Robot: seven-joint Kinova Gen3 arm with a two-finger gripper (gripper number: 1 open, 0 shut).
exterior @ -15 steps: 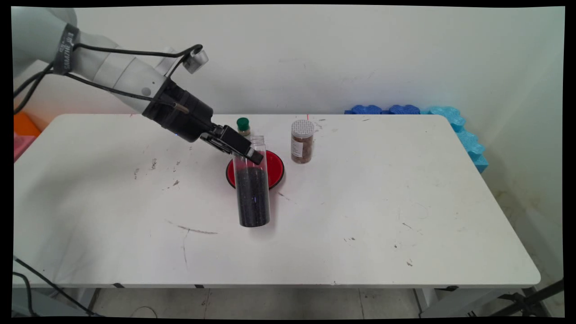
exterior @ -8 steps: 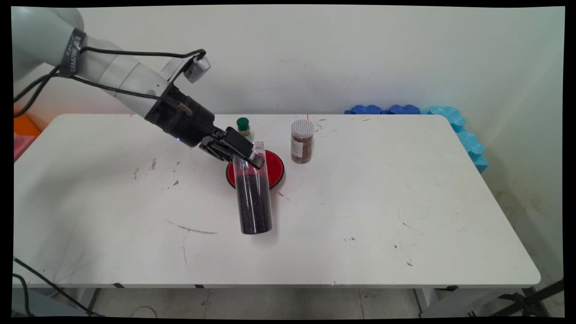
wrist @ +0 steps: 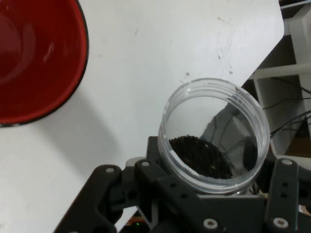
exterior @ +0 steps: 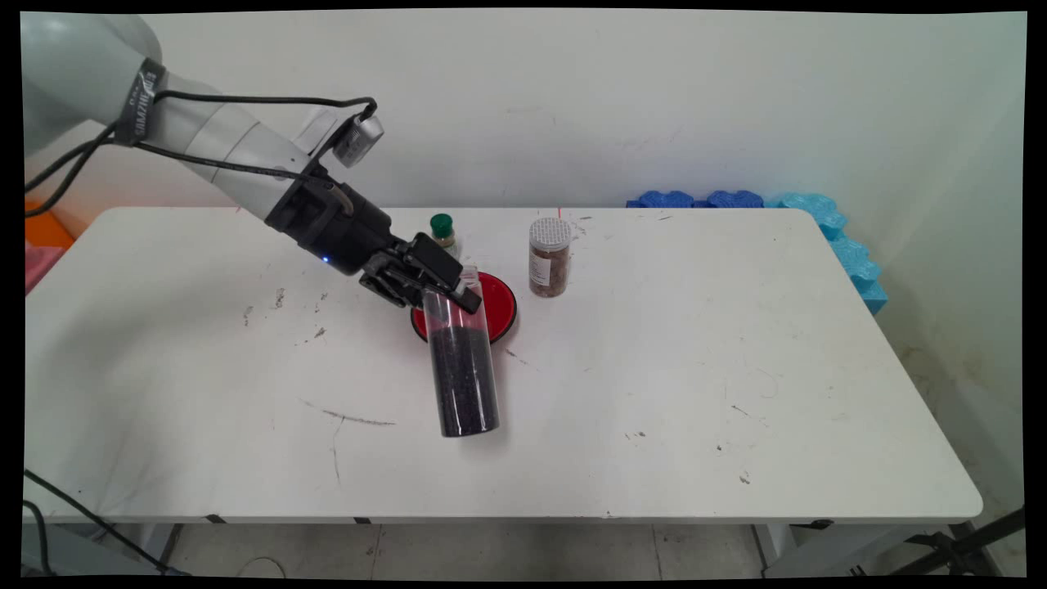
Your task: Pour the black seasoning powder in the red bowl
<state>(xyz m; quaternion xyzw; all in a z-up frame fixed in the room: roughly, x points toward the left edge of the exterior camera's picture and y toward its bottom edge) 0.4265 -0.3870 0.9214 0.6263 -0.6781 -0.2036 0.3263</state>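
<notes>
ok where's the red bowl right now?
Main view: the red bowl sits on the table's centre, right behind the tilted clear jar the gripper holds, left of the brown spice jar.

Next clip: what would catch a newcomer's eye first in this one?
The gripper is shut on a tall clear jar of black grains at mid-table, open-topped and tilted. Right behind it lies a red plate. Farther back stand a small green-capped bottle and a brown-filled jar with a white lid, and blue foam pieces sit at the far right corner.
</notes>
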